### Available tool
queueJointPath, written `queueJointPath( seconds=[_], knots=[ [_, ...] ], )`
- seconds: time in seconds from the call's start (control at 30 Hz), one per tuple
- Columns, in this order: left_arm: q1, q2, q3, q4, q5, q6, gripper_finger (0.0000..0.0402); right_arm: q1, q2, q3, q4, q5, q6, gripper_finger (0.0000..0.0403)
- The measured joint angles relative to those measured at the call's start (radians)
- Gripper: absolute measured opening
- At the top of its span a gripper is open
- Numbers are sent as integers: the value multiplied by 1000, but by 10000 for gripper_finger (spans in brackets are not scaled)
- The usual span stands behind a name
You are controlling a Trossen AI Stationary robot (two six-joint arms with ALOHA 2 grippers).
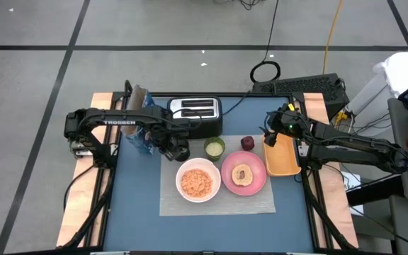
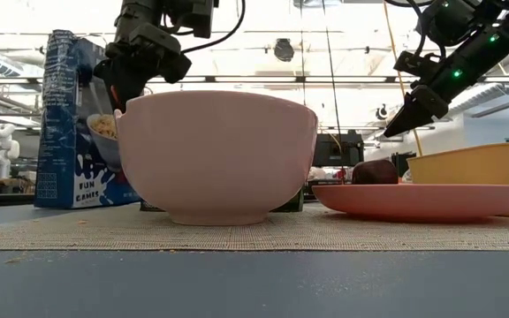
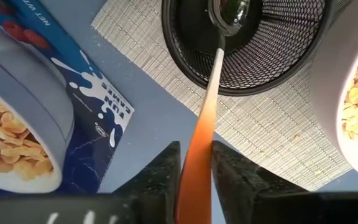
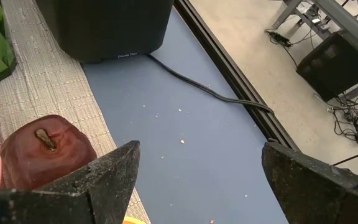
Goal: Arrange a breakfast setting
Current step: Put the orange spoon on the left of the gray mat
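Red-handled spoon (image 3: 199, 130): between left gripper's closing fingers, bowl end inside black cup (image 3: 247, 43).
Right gripper (image 4: 197, 180): wide open, empty, beside apple (image 4: 45, 152).

A grey mat (image 1: 218, 202) holds a white bowl (image 1: 197, 180) of cereal beside a pink plate (image 1: 244, 173). Behind sit a green cup (image 1: 214, 148), a black mesh cup (image 3: 247, 43) with a red-handled spoon (image 3: 202, 124) standing inside, and an upright blue cereal box (image 2: 73, 119).
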Motion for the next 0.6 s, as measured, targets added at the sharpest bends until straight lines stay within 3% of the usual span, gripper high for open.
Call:
queueJointPath(
  seconds=[0.37,0.6],
  knots=[
    [45,0,1,-18,49,11,36,0,0,0,0,0,0,325],
    [58,-1,16,-23,49,11,24,0,0,0,0,0,0,325]
  ],
)
